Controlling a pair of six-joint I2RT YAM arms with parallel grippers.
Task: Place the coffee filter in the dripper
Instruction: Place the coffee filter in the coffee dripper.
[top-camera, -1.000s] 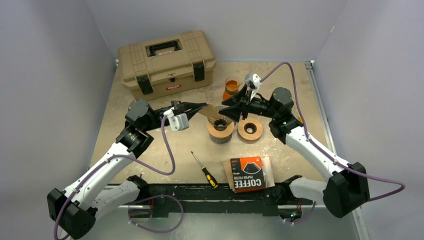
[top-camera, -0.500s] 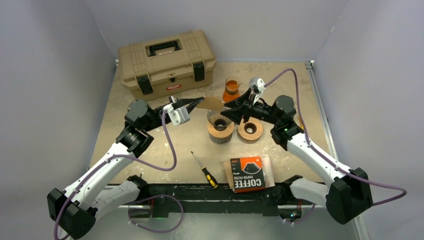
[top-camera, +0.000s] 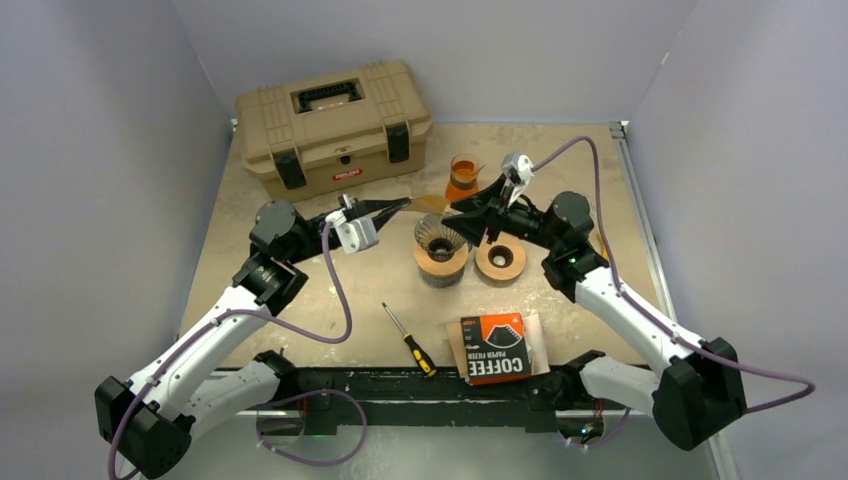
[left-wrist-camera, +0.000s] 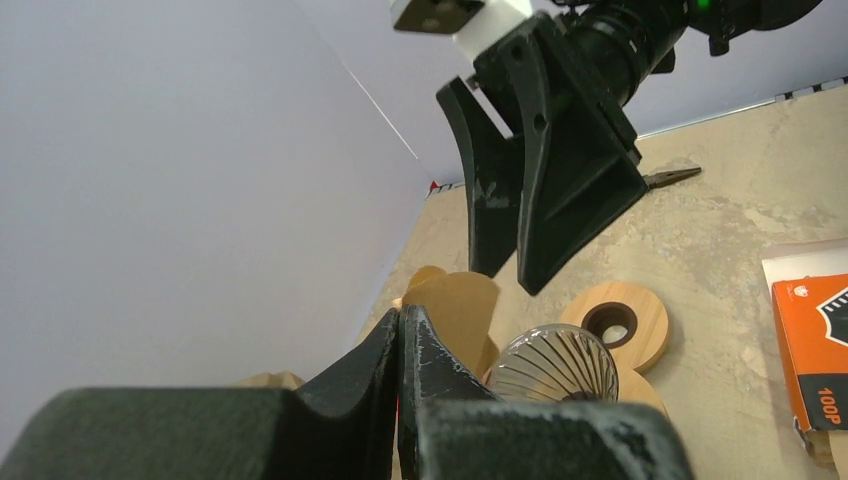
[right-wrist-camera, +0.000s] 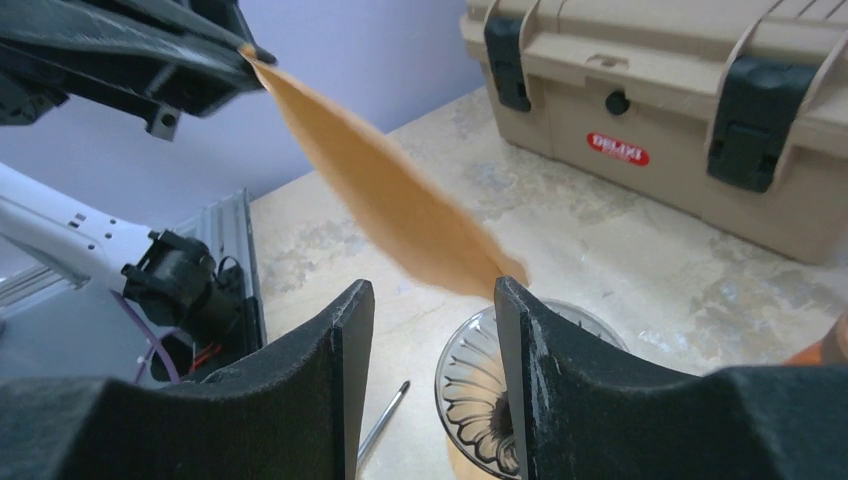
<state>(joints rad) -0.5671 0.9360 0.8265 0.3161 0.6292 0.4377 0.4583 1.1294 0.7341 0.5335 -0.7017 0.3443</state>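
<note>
Left gripper (top-camera: 404, 205) pinches paper filter (right-wrist-camera: 400, 215) (tan, flat) near ribbed glass dripper (top-camera: 438, 235).

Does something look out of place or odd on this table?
A screwdriver lies loose near the filter pack, in front of the dripper: a tool among coffee things. Nothing looks spilled or damaged.

This looks like a robot lab. Plain walls (top-camera: 100, 150) box in a small counter (top-camera: 300, 300). Two robot arms (top-camera: 215, 330) are bolted to its edge, near a toolbox (top-camera: 333, 125).
</note>
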